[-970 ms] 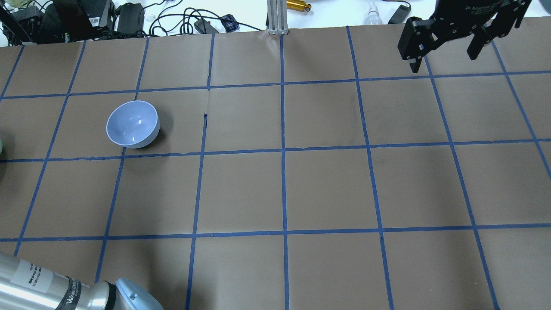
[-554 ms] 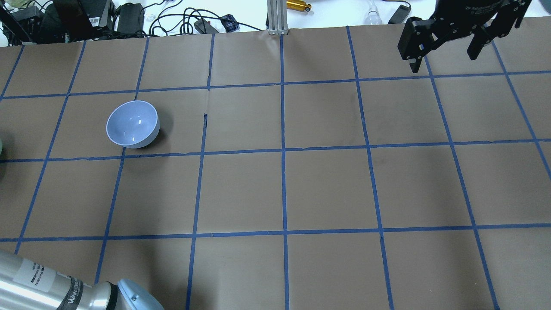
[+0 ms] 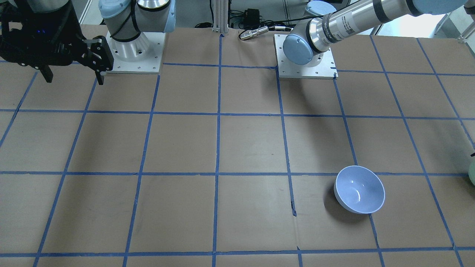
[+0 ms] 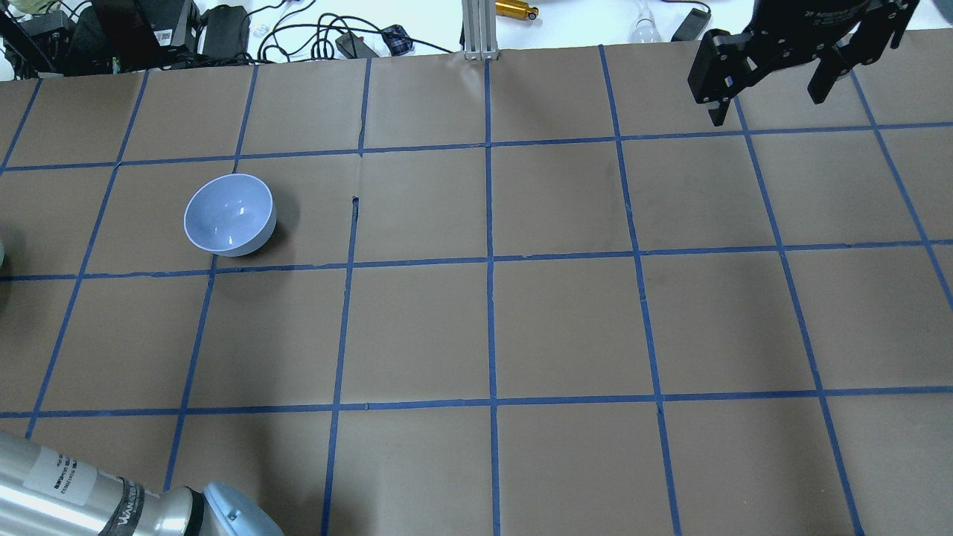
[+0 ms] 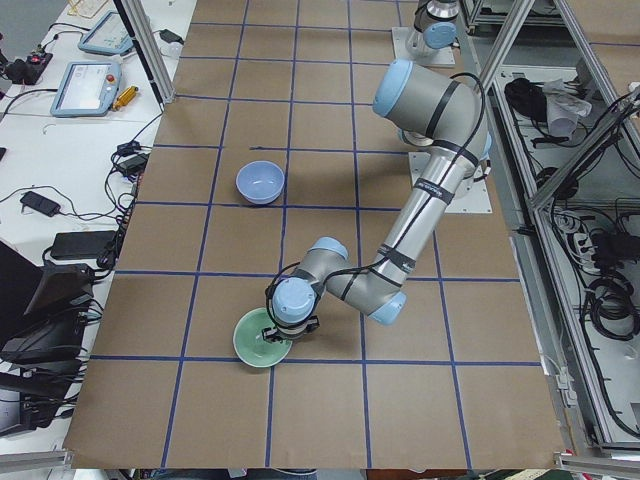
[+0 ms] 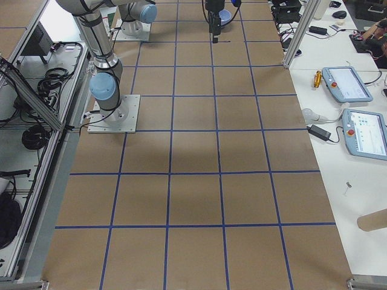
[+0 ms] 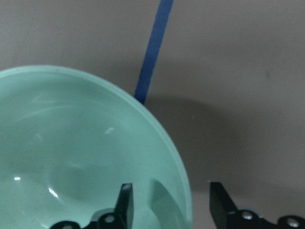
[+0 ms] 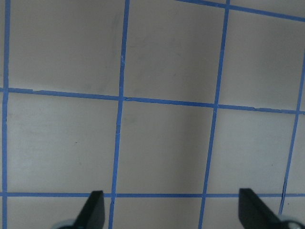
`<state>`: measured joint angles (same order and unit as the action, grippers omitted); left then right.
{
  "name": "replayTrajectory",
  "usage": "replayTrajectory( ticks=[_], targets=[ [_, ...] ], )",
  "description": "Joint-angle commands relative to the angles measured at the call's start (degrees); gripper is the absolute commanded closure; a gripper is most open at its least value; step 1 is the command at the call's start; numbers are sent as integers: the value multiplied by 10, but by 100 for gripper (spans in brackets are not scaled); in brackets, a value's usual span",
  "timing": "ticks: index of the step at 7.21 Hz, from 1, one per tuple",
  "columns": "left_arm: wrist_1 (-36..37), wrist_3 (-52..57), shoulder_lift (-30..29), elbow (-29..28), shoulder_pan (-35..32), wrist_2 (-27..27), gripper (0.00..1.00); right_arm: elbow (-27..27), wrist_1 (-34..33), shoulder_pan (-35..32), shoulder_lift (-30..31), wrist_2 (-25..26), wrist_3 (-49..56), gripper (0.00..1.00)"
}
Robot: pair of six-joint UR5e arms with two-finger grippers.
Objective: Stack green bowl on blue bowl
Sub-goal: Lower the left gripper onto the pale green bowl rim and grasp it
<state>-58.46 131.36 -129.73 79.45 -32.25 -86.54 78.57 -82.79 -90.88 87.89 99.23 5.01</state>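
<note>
The green bowl (image 7: 71, 157) stands upright at the table's left end (image 5: 258, 345); only a sliver of it shows at the front-facing view's right edge (image 3: 472, 174). My left gripper (image 7: 171, 202) is open and straddles the bowl's rim: one finger (image 7: 125, 200) is inside, the other is outside, and neither touches it. The blue bowl (image 4: 229, 216) stands upright and empty (image 3: 359, 189), about two grid squares from the green bowl (image 5: 260, 182). My right gripper (image 4: 770, 97) is open and empty, high over the middle of the table's right half.
Brown paper with a blue tape grid (image 4: 491, 260) covers the table. Cables, power bricks and a gold cylinder (image 4: 515, 10) lie beyond the far edge. The arm base plates (image 3: 306, 68) are at the robot's side. Teach pendants (image 6: 347, 84) rest on a side bench.
The left arm's link at the overhead view's lower left has shifted slightly. The blue bowl and the right gripper have not moved.
</note>
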Motion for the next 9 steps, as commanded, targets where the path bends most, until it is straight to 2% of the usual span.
replayTrajectory(
  ticks=[1,4,9],
  targets=[
    [-1,3,-1,0,0,1,92,0,0,0,0,0,0,0],
    [-1,3,0,0,-1,1,99,0,0,0,0,0,0,0],
    [-7,3,15,1,-4,0,100,0,0,0,0,0,0,0]
  ],
)
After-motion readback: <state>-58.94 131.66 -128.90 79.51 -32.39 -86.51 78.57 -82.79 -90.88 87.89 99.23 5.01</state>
